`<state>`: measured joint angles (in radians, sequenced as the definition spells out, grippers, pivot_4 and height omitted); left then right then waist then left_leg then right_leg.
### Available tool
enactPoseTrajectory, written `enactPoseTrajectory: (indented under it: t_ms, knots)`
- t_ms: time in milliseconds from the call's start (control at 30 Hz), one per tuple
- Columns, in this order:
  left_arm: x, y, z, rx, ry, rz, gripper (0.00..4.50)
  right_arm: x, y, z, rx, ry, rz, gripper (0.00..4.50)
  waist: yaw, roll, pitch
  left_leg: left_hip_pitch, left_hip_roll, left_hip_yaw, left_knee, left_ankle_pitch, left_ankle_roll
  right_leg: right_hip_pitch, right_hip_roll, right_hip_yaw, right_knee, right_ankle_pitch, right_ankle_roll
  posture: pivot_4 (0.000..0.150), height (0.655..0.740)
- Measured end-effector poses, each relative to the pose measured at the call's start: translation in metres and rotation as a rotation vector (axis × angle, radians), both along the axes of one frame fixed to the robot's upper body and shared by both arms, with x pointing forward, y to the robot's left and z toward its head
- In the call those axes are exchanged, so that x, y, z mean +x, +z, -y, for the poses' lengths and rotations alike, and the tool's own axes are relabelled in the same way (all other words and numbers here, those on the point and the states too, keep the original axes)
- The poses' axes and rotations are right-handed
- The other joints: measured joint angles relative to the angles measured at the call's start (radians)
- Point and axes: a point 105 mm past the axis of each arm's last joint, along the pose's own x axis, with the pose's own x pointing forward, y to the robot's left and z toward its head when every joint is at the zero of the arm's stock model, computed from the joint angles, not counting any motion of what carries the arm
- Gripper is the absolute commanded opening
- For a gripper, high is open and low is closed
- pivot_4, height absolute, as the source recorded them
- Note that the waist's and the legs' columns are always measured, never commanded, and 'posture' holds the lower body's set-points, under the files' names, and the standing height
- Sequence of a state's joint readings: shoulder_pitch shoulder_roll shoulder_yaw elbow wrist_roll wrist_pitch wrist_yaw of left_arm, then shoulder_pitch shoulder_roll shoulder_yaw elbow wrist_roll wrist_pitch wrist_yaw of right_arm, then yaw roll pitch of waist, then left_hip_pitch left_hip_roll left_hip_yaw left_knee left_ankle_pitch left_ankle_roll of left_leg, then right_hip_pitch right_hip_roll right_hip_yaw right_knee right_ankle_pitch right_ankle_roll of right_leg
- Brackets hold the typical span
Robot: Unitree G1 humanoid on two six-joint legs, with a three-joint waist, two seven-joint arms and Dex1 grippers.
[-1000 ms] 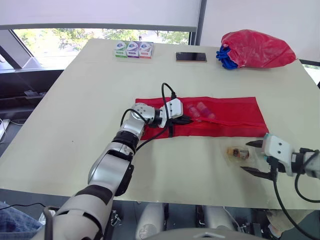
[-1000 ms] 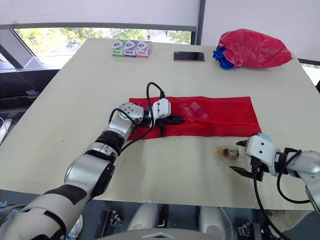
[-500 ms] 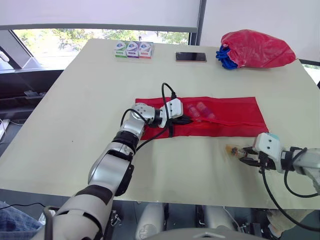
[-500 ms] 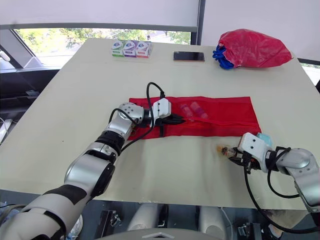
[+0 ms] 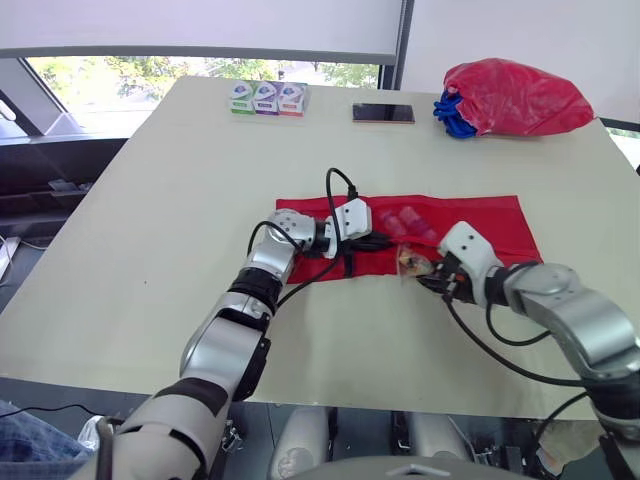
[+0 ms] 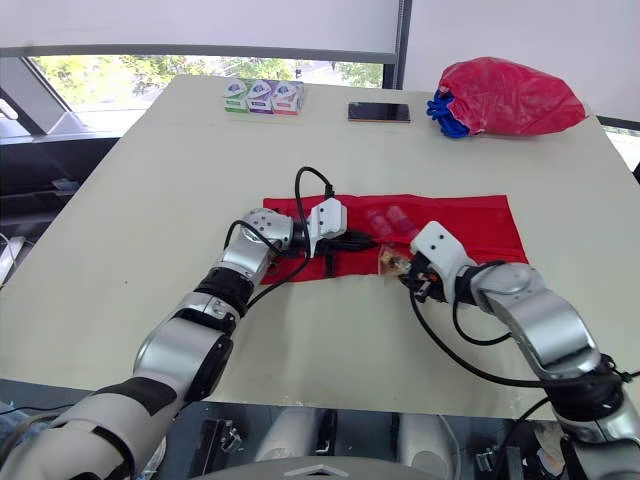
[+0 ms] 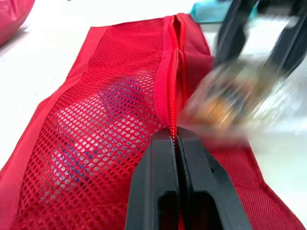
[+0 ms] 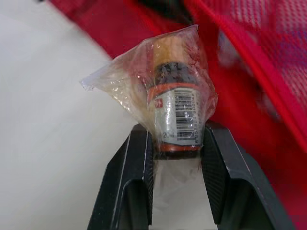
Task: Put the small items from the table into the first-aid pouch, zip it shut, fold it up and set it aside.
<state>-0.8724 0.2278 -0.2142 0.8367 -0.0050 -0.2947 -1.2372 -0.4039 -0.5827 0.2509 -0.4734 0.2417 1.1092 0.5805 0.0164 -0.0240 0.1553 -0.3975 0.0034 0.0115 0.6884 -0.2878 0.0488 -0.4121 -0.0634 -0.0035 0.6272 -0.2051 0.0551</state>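
While the left gripper point(image 5: 374, 241) is clenched on the pouch point(image 5: 470, 225), fingers pressed flat together on the red edge at the zip point(image 7: 169, 91), the right gripper point(image 5: 433, 277) is clamped on the bottle point(image 8: 173, 103).

Pouch: red, mesh top, lying flat mid-table point(image 5: 150, 230), long side running left to right. Left gripper has it a little left of its middle.

Bottle: small, brown, white barcode label, inside a clear plastic wrap point(image 8: 112, 84). Both right fingers squeeze its lower end through the wrap, and the rest sticks out past the tips.

Bottle position: at the pouch's near edge, just beside the left fingertips, over the line where red fabric meets table. Can't tell if it touches the pouch. Left wrist view has it right next to the zip line, blurred.

Inside pouch: pink-purple items point(image 5: 405, 218) visible through the mesh, just beyond the left fingertips. Can't tell how far the zip is open.

Far edge of table, well apart from the pouch: three small boxes point(image 5: 266, 99) in a row, a phone point(image 5: 383, 113), and a red bag point(image 5: 515, 97) at the right corner with something blue at its left side.
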Motion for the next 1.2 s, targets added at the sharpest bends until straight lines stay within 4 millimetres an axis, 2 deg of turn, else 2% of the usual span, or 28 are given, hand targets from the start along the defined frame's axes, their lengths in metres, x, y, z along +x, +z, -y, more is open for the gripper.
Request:
enactPoseTrajectory:
  t_ms: [167,433,600,833,867,967,1000,1033,1067,1200]
  knots:
    - [-0.006,0.002,0.006,-0.01,-0.022,0.001,0.0,0.009,-0.004,-0.008,0.038,-0.097,-0.025,0.85,-0.003,0.0,0.0,0.0,0.0,0.0,0.0,0.0,0.0,0.0,0.0,0.0,0.0,0.0,0.0,0.15,0.74]
    - [-0.022,-0.005,0.016,-0.018,-0.075,-0.029,0.0,0.022,-0.003,-0.011,0.086,-0.255,-0.006,0.85,-0.005,0.001,-0.001,0.001,0.0,0.0,-0.001,0.0,0.0,0.0,0.001,0.0,0.001,0.0,0.0,0.15,0.74]
    - [-0.023,0.001,0.016,-0.033,-0.075,-0.026,0.0,0.03,-0.003,-0.022,0.219,-0.365,-0.034,0.85,-0.005,0.002,-0.001,0.001,0.0,0.0,-0.001,0.0,0.0,0.0,0.001,0.0,0.002,0.0,0.0,0.15,0.74]
    - [-0.023,0.003,0.016,-0.043,-0.071,-0.026,0.0,0.032,-0.006,-0.026,0.322,-0.463,-0.079,0.85,-0.006,0.002,-0.001,0.001,0.0,0.0,-0.001,0.0,0.0,0.0,0.001,0.0,0.002,0.0,0.0,0.15,0.74]
    - [-0.023,0.003,0.015,-0.043,-0.069,-0.025,0.0,0.033,-0.007,-0.026,0.337,-0.474,-0.085,1.35,-0.006,0.002,-0.001,0.001,0.0,0.0,-0.001,0.0,0.0,0.0,0.001,0.0,0.002,0.0,0.0,0.15,0.74]
    - [-0.023,0.003,0.015,-0.044,-0.068,-0.025,0.0,0.033,-0.008,-0.023,0.353,-0.501,-0.091,2.4,-0.006,0.002,-0.001,0.002,0.0,0.0,-0.001,0.0,0.0,0.0,0.001,0.0,0.002,0.0,0.0,0.15,0.74]
    - [-0.022,0.003,0.014,-0.043,-0.067,-0.023,0.0,0.034,-0.008,-0.021,0.357,-0.507,-0.088,2.94,-0.006,0.002,-0.001,0.002,0.0,0.0,-0.001,0.0,0.0,0.0,0.001,0.0,0.002,0.0,0.0,0.15,0.74]
    - [-0.022,0.004,0.014,-0.043,-0.068,-0.02,0.0,0.034,-0.008,-0.019,0.362,-0.511,-0.085,3.15,-0.006,0.002,-0.001,0.002,0.0,0.0,-0.001,0.0,0.0,0.0,0.001,0.0,0.002,0.0,0.0,0.15,0.74]
    - [-0.022,0.004,0.014,-0.042,-0.069,-0.018,0.0,0.034,-0.008,-0.019,0.363,-0.513,-0.083,3.6,-0.006,0.002,-0.001,0.002,0.0,0.0,-0.001,0.0,0.0,0.0,0.001,0.0,0.002,0.0,0.0,0.15,0.74]
    - [-0.019,0.0,0.012,-0.024,-0.065,-0.031,0.0,0.025,-0.009,-0.006,0.326,-0.46,-0.069,3.6,-0.006,0.003,-0.001,0.001,0.0,0.0,-0.001,0.0,0.0,0.0,0.001,0.0,0.001,0.0,0.0,0.15,0.74]
